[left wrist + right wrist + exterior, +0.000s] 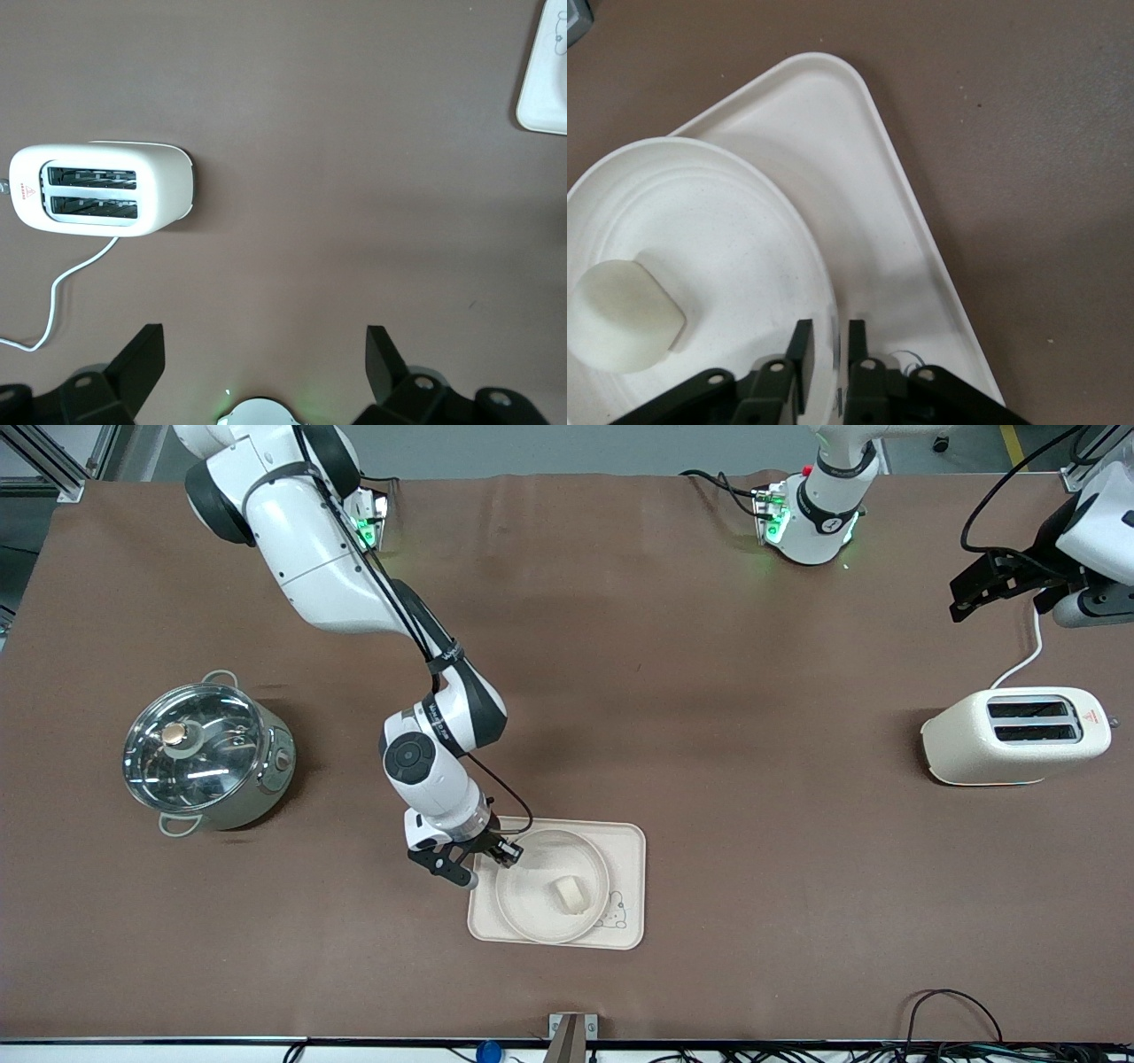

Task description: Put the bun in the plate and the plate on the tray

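Note:
The round cream plate (530,908) lies on the rectangular bear tray (625,850), near the front camera. The pale bun (571,895) rests in the plate. My right gripper (505,855) is low at the plate's rim, on the side toward the right arm's end of the table. In the right wrist view its fingers (856,341) stand narrowly apart with the plate's rim (788,221) between them, one inside the plate and one over the tray (833,150). The bun (622,314) shows there too. My left gripper (970,600) is open and empty, waiting high over the table above the toaster.
A steel pot with a glass lid (208,755) stands toward the right arm's end of the table. A cream toaster (1014,735) with a white cord stands toward the left arm's end. It also shows in the left wrist view (102,188), with a tray corner (545,88).

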Motion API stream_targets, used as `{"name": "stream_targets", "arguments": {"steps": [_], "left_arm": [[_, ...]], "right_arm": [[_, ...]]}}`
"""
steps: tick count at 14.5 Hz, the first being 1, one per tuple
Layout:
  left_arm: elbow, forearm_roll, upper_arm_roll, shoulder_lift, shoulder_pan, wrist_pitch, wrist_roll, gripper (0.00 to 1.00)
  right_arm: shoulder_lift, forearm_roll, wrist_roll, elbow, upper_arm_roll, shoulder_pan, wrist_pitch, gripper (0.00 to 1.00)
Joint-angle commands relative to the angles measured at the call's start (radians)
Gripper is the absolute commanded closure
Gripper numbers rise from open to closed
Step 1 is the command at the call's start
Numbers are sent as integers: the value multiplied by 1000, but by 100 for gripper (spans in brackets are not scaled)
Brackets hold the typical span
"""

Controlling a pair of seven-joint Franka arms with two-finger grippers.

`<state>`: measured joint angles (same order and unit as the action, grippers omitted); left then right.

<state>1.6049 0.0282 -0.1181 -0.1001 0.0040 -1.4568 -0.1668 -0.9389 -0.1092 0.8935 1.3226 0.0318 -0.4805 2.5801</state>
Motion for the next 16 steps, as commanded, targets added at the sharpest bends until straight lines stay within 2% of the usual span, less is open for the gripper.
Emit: {"name": "stream_targets", "arguments": {"steps": [1, 2, 3, 5, 6, 11, 14, 16], "left_arm": [[4, -14, 11, 9, -10, -17, 26, 0], [-2, -11, 9, 16, -10, -17, 30, 0], [-5, -13, 8, 19, -12, -17, 41, 0], [-7, -10, 5, 22, -13, -17, 44, 0], [-7, -10, 5, 22, -13, -17, 46, 0], [-8, -5, 5, 23, -13, -19, 46, 0], [-8, -11, 6, 19, -6, -17, 47, 0], [-13, -13, 6, 16, -6, -17, 47, 0]], "right_arm": [[35, 17, 25, 20, -1, -7, -12, 25], [54, 16, 25, 32, 0, -7, -18, 16], [98, 16, 22, 56, -1, -7, -23, 0], [179, 17, 21, 107, -1, 0, -58, 0], [216, 19, 22, 116, -13, 5, -120, 0], [409, 26, 15, 118, -116, 5, -433, 0], [515, 153, -36, 118, -150, 14, -576, 0], [580, 157, -129, 116, -153, 69, -650, 0]]}}
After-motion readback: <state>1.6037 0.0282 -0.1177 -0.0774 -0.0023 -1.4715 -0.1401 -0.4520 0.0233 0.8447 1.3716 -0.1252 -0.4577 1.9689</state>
